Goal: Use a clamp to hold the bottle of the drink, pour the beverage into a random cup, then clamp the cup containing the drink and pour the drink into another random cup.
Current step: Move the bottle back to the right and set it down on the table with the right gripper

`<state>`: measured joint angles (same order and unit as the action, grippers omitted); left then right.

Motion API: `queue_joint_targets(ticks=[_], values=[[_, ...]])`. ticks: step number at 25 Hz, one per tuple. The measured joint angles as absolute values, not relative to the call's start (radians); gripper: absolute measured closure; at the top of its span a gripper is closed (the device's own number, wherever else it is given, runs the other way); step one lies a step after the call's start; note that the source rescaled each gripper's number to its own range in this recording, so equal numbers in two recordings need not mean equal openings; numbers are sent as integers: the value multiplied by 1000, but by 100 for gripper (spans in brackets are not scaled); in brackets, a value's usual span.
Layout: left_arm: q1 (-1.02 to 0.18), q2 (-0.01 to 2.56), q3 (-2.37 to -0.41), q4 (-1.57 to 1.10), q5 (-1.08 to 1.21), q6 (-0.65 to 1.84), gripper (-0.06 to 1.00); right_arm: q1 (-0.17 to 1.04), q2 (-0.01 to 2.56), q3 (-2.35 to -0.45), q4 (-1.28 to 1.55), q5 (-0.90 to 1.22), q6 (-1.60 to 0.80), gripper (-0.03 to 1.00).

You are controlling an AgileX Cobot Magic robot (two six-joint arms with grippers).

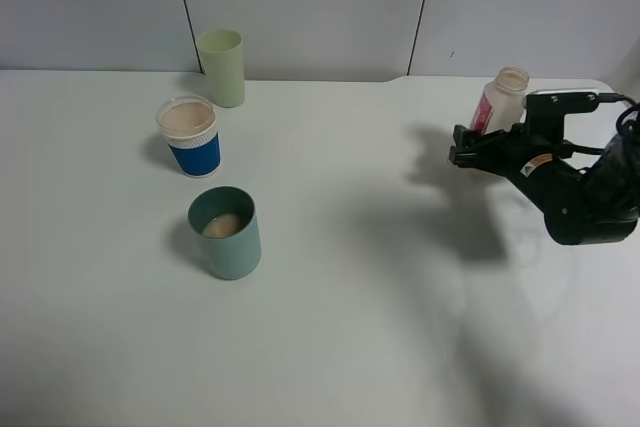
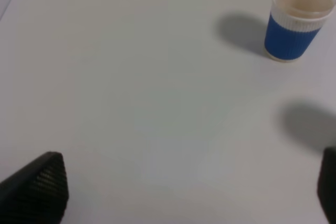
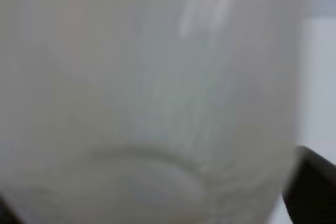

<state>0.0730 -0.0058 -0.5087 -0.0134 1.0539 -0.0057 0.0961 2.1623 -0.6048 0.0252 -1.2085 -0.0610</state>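
Beverage (image 1: 222, 225) is seen in teal tumbler (image 1: 226, 237). Bottle (image 1: 500, 97) is stood upright at far right, right gripper (image 1: 465, 147) against it, grip unclear. Left gripper (image 2: 187, 187) is spread, empty. Pour into blue paper cup (image 1: 192, 142) judged outstanding.

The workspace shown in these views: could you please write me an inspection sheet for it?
Surface: white table, no spills seen.
Job's things: bottle at the right; teal tumbler holding some beige beverage; blue paper cup behind it, beige inside, fill unclear.
Clutter: pale yellow-green tumbler at the back.
Grippers: left gripper open, empty; right gripper with fingers either side of the bottle, grip unclear.
Cables: black cable looping behind the right gripper.
Surroundings: grey panelled wall.
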Motion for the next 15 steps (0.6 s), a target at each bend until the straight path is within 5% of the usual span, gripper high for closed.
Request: queue_joint_targets(ticks=[15], values=[[73,-6,-509,-13,1054,-6,10,96,1955,-447,55,-1207,-61,30]])
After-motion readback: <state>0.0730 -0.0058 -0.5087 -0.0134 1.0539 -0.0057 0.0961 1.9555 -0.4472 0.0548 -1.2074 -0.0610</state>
